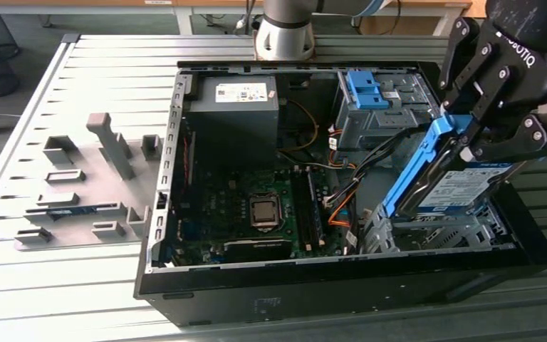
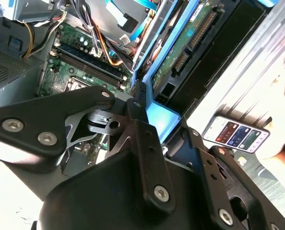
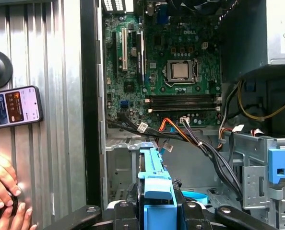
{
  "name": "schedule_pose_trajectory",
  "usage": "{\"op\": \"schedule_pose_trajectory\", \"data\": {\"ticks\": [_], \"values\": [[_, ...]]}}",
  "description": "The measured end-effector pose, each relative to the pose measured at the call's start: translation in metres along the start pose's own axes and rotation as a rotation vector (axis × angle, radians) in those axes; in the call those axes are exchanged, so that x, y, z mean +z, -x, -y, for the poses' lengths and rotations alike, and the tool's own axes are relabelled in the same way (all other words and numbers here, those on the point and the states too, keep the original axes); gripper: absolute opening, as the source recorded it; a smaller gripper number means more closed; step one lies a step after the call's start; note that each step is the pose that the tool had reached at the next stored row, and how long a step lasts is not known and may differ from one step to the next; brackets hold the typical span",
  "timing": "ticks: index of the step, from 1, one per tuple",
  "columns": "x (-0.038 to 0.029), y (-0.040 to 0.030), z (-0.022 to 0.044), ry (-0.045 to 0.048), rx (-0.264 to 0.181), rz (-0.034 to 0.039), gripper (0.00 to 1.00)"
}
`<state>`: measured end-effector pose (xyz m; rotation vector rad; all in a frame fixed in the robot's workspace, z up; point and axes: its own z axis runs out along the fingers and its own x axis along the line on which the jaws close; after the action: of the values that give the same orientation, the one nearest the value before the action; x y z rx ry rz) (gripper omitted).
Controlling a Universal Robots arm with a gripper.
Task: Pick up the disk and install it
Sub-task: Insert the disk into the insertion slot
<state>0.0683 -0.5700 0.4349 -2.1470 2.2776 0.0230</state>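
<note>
Open computer case (image 1: 254, 299) lying on slatted tabletop (image 1: 83, 285), motherboard (image 1: 254, 214) exposed; gripper (image 1: 459, 139) clamped on blue-edged disk (image 1: 454, 189), held tilted just above drive cage (image 1: 435, 235); phone (image 3: 13, 106) beside case, hand (image 3: 3, 179) nearby

I see even daylight, glare on the table (image 2: 277, 33) toward two o'clock, case interior (image 1: 245, 178) shadowed, gripper (image 2: 133, 158) softly blurred

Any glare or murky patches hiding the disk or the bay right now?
Exterior view: even light, disk clear in the gripper. Second wrist view: table washed out bright, gripper body dark. First wrist view: case wall in shadow, motherboard sharp.
</note>
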Motion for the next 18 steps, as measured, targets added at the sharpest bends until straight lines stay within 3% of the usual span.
{"op": "schedule_pose_trajectory", "data": {"ticks": [13, 18], "values": [[0.0171, -0.0020, 0.0002, -0.0001, 0.002, -0.0001, 0.37], [0.0172, -0.0020, 0.0002, -0.0001, 0.002, -0.0001, 0.37]]}}
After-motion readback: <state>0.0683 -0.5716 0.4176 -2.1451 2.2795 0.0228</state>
